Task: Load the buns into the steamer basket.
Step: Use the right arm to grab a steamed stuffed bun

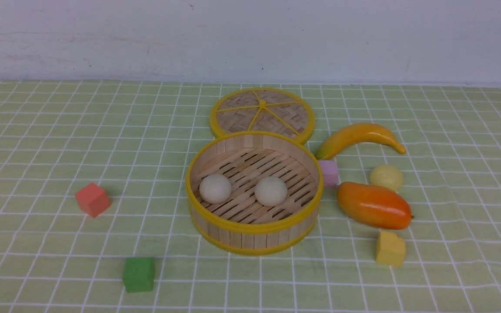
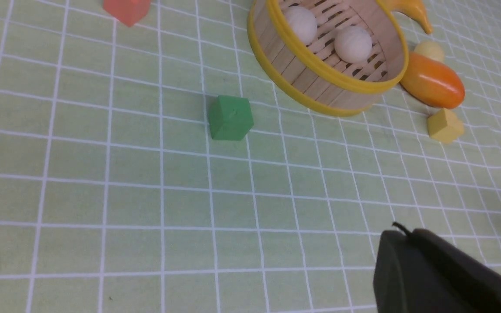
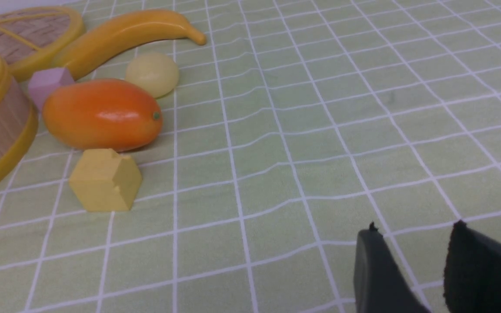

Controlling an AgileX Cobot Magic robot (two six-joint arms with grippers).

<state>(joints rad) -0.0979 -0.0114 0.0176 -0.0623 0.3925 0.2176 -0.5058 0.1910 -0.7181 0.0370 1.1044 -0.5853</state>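
The steamer basket (image 1: 252, 226) stands mid-table with two off-white buns on its slatted floor, one on the left (image 1: 215, 188) and one on the right (image 1: 270, 191). A pale yellow bun (image 1: 386, 177) lies on the cloth right of the basket, between the banana and the mango; it also shows in the right wrist view (image 3: 152, 74). My left gripper (image 2: 402, 234) is shut and empty, hovering over bare cloth well short of the basket (image 2: 320, 87). My right gripper (image 3: 413, 232) is open with nothing between its fingers, far from the yellow bun. Neither arm shows in the front view.
The woven lid (image 1: 262, 114) lies behind the basket. A banana (image 1: 359, 137), an orange mango (image 1: 373, 205), a pink cube (image 1: 329, 172) and a yellow cube (image 1: 390, 248) crowd the basket's right side. A red cube (image 1: 92, 199) and a green cube (image 1: 138, 274) sit at the left.
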